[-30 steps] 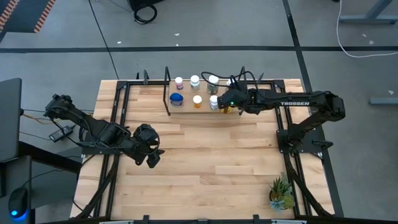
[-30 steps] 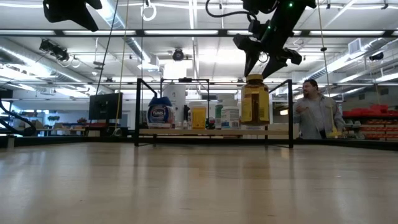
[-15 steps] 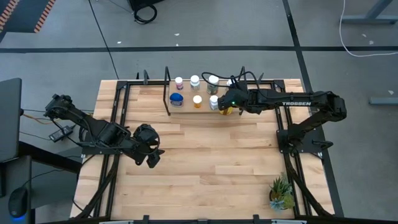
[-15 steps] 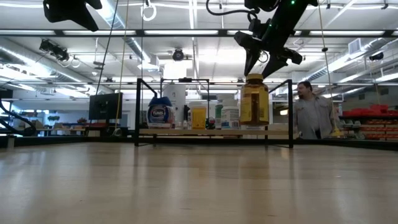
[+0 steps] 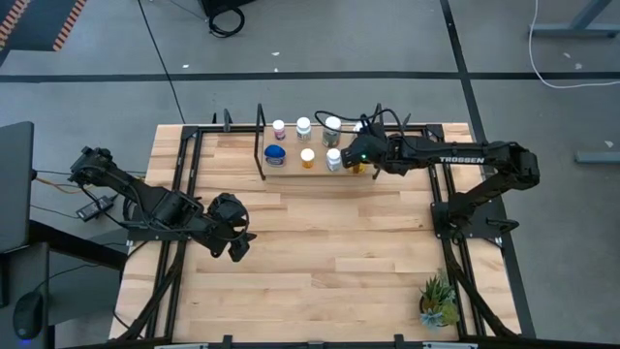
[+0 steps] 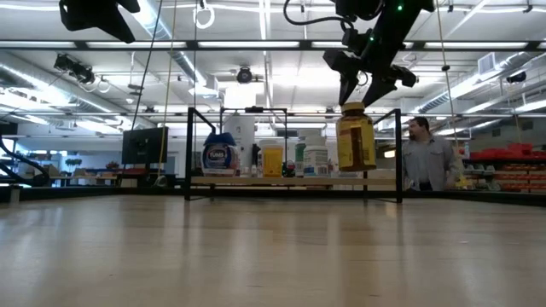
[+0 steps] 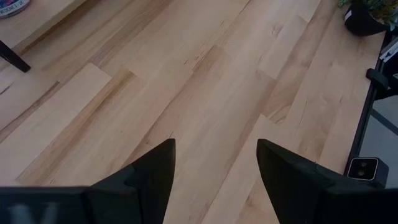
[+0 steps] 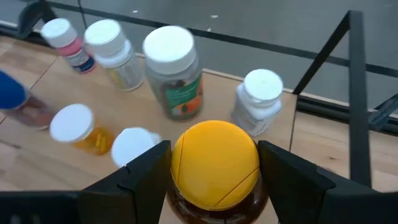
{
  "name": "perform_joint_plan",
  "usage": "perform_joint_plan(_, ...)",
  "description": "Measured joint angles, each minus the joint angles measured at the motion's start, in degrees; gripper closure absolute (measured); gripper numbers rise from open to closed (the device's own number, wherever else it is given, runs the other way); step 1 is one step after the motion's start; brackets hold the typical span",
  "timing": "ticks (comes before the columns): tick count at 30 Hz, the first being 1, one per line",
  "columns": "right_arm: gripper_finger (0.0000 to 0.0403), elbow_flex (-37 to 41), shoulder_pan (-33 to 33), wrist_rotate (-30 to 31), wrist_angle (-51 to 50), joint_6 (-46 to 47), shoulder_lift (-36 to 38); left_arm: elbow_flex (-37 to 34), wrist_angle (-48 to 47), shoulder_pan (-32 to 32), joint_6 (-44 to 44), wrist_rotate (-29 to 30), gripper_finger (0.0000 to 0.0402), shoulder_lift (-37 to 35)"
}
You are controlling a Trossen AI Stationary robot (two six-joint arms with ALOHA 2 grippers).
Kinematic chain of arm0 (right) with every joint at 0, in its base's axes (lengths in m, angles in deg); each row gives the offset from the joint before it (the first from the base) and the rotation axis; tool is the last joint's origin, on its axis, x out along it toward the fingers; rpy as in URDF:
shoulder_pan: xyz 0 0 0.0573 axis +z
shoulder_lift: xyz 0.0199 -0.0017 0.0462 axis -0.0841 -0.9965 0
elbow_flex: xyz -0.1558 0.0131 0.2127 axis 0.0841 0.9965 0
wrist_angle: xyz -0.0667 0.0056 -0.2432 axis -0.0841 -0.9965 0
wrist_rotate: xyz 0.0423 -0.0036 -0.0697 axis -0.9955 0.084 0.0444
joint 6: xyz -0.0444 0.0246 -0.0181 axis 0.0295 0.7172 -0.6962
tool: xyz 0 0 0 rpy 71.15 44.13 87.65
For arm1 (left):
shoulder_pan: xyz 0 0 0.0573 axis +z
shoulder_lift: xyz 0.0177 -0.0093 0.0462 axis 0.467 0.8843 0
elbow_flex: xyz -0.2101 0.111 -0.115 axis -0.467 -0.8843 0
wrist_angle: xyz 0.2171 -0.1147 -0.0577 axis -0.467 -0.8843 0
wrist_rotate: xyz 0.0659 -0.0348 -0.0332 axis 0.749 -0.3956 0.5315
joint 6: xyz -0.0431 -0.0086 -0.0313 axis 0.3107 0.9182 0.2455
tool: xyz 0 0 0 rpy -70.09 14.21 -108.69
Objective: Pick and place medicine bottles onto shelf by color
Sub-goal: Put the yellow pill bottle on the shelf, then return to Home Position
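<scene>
The shelf (image 5: 291, 170) stands at the table's far edge and carries several bottles: a blue-lidded one (image 5: 275, 153), a small orange one (image 5: 308, 155) and white-capped ones (image 5: 303, 126). The larger amber bottle (image 6: 356, 141) with a yellow cap (image 8: 214, 155) is at the shelf's right part, under my right gripper (image 8: 214, 168), which holds it. My left gripper (image 7: 214, 162) is open and empty over the bare table at the left (image 5: 232, 242). My right gripper pinches the amber bottle's yellow cap (image 8: 180, 163) between its two fingers, one on each side. The fingers come from above, slanting down from the table's right. The bottle hangs almost upright; I cannot tell whether its base rests on the shelf board (image 6: 281, 180).
Black metal uprights (image 8: 354, 74) frame the shelf close to the amber bottle. A white-capped bottle (image 8: 261, 99) and a green-labelled one (image 8: 174, 71) stand just behind it. A potted plant (image 5: 438, 301) sits at the near right corner. A person (image 6: 422, 158) stands beyond the table.
My right gripper has moved a little toward the table's right edge, and the amber bottle has shifted with it along the shelf. The person in the room behind has moved.
</scene>
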Motion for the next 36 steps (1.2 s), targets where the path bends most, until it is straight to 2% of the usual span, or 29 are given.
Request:
perform_joint_plan(16,0.0157,0.0,-2.7,0.1,0.2,-1.0,0.1,0.0,0.0,0.0,0.0,0.0,0.017,0.0)
perform_joint_plan(29,0.0103,0.0,-3.0,0.5,0.5,-0.8,0.1,0.0,0.0,0.0,0.1,0.0,0.017,0.0)
perform_joint_plan(36,0.0099,0.0,-2.9,-2.4,0.5,1.0,0.1,0.0,0.0,0.0,0.1,0.0,0.017,0.0)
